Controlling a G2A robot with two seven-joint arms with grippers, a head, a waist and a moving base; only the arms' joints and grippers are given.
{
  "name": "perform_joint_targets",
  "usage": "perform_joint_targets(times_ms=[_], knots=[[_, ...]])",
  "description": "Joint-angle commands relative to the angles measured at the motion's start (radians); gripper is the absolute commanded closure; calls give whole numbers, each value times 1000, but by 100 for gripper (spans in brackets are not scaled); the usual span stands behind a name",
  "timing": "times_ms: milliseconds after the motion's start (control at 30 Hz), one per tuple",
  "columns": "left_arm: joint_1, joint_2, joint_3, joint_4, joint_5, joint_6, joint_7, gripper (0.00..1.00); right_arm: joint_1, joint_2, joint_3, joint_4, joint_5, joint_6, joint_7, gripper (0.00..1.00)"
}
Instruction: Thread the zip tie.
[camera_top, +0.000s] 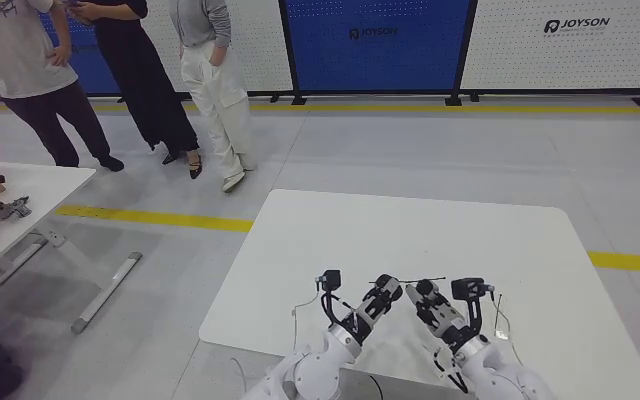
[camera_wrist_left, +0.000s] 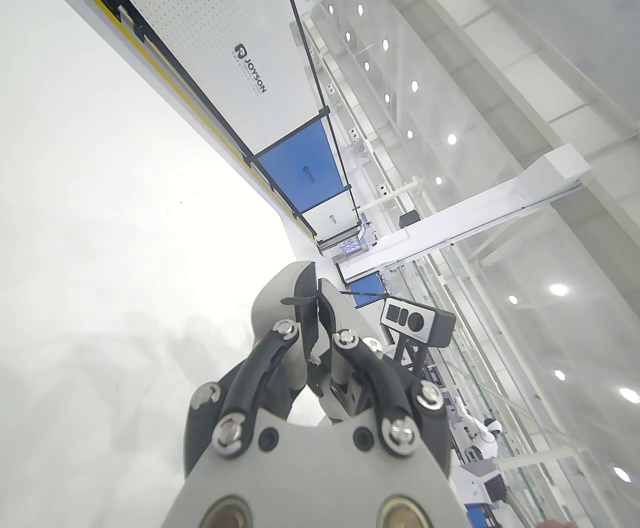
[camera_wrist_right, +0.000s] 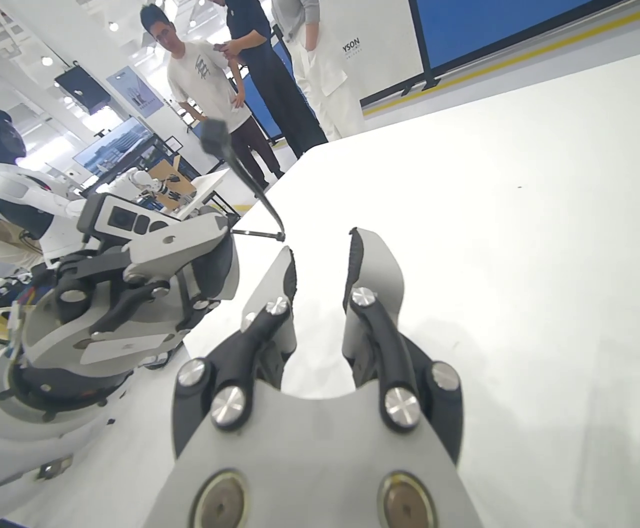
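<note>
The left gripper (camera_wrist_left: 318, 286) is squeezing the black zip tie (camera_wrist_left: 296, 301) tight, up above the white bench (camera_top: 420, 230). The right gripper (camera_wrist_right: 320, 240) is hanging open, holding nothing, just beside the bent tie.

Top view: a dark logo with a wordmark was printed on the white perforated panel (camera_top: 577, 25) at the far wall. A fainter logo and wordmark of the same style sat on the blue panel (camera_top: 373, 32) beside it.

Left wrist view: a dark wordmark ran along a white wall panel (camera_wrist_left: 250, 70). A small dark mark was on the blue wall panel (camera_wrist_left: 306, 175) and a tiny one on the next white section (camera_wrist_left: 332, 218), both too small to read.

Right wrist view: cut-off letters showed on a white board (camera_wrist_right: 375, 50). The print on a hanging poster (camera_wrist_right: 137, 92) was unreadable.
</note>
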Motion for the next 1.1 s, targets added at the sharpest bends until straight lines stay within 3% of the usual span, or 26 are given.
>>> perform_joint_targets(times_ms=[0, 633, 867, 1067], knots=[[2, 1, -4, 0, -2, -1, 0, 100, 5, -1, -7, -2, -4, 2, 3, 74], [6, 3, -5, -2, -1, -7, -15, 100, 20, -3, -31, -6, -13, 10, 3, 76], [3, 3, -2, 0, 3, -1, -16, 100, 26, -4, -36, -2, -15, 9, -3, 83], [-2, 2, 0, 3, 5, 3, -11, 100, 27, -4, -36, -3, -18, 10, -6, 100]])
